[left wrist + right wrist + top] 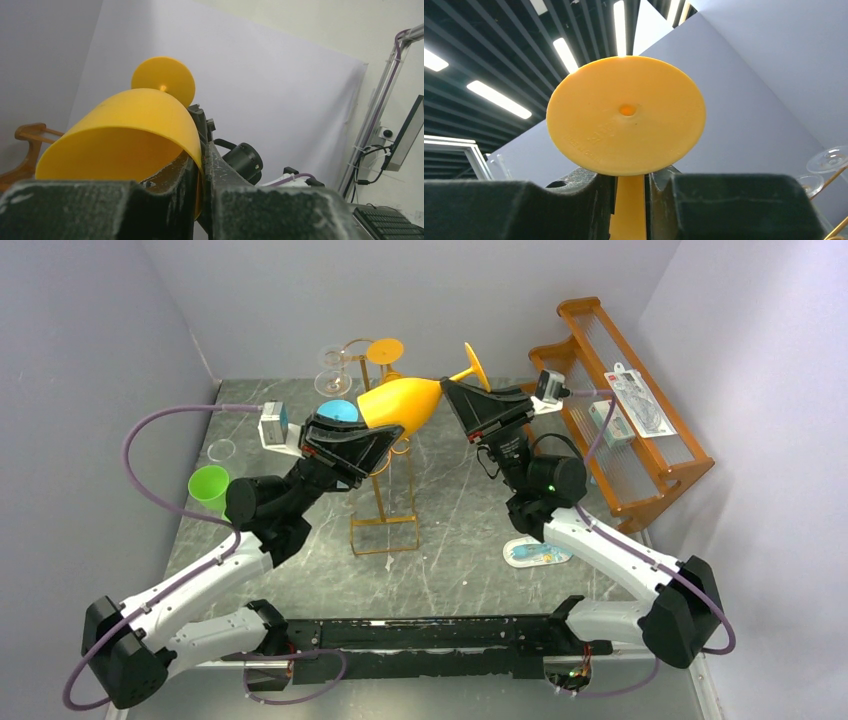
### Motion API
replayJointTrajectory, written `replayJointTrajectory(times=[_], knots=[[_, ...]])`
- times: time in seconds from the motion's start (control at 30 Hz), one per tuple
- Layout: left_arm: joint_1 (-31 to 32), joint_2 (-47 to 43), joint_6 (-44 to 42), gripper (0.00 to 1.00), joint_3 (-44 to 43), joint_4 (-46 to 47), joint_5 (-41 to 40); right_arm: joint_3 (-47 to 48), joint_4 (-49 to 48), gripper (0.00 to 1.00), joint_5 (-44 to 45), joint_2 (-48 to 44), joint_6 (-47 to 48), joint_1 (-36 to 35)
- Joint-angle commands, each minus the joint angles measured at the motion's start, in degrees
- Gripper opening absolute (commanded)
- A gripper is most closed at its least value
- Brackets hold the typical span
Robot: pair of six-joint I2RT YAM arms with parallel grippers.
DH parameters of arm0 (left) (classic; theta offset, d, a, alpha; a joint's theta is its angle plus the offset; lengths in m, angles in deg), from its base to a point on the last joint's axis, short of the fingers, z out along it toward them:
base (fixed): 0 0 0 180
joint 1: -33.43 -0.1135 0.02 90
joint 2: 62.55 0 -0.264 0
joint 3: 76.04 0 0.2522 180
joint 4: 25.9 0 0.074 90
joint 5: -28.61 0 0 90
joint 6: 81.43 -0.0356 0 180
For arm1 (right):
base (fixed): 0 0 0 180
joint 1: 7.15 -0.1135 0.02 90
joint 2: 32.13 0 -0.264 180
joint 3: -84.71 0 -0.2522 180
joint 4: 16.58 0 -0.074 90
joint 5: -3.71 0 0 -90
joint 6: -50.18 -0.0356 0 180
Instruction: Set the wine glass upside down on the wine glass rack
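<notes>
Top view: the wine glass (400,405), yellow-orange, lies nearly level in the air above the wine glass rack (381,495), bowl towards the left arm and foot towards the right arm. It touches neither the rack nor the table (450,500).

The left gripper (202,165) is clamped on the bowl's rim, one finger inside the wall and one outside. The right gripper (630,200) has its fingers close on either side of the stem (629,210), just under the round foot (626,115); whether they press it is not clear from the wrist view.

The rack stands upright at mid-table, with clear glasses (333,360) hanging near its top. A green cup (209,487) stands at the left, and an orange stepped shelf (620,410) stands against the right wall.
</notes>
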Motion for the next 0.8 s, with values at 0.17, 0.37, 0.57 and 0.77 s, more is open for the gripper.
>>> replayJointTrajectory(times=[0.17, 0.37, 0.57, 0.77], knots=[[0.6, -4.2, -5.2, 0.42, -0.6, -10.6, 1.5, -0.1, -0.8, 0.00, 1.5, -2.8, 5.5, -0.3], [0.6, -9.9, -14.5, 0.69, -6.6, -34.9, -8.0, -1.0, 5.4, 0.00, 4.2, -6.2, 10.0, -0.1], [0.6, -12.4, -24.1, 0.76, -17.5, -60.1, -19.4, 0.1, 16.9, 0.00, 8.6, -10.3, 17.6, 0.2], [0.6, -13.7, -30.2, 0.79, -23.0, -71.7, -28.2, 1.8, 28.8, 0.00, 14.8, -12.7, 26.3, 0.5]])
